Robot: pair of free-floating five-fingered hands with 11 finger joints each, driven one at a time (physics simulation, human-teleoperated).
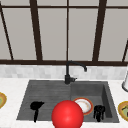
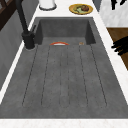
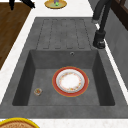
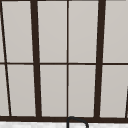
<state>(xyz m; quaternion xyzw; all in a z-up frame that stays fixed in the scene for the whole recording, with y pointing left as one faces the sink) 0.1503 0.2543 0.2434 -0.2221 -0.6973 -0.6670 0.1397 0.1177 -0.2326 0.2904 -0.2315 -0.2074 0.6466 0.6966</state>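
Nearest the front camera, a red ball (image 1: 67,115) hangs over the sink's front edge and covers part of the red-rimmed plate (image 1: 84,105) behind it. The left hand (image 1: 36,107) hovers above the ribbed draining board (image 1: 45,92); one finger points down, but I cannot tell how the rest are set. The right hand (image 1: 99,112) hovers over the basin's right side, just beside the plate, fingers hanging down and spread apart, holding nothing.

The plate lies flat on the floor of the basin (image 3: 42,82), with a small round object (image 3: 38,91) well apart at the near corner.

As a judgement: the ball hides the plate's left edge from the front, so a reach from there could strike the rim and skid the plate along the smooth basin floor. A flat plate offers little to grip; fingers may slip off or tip it against the basin wall.

Farther back stands the black faucet (image 1: 68,72), then the window (image 4: 67,60).
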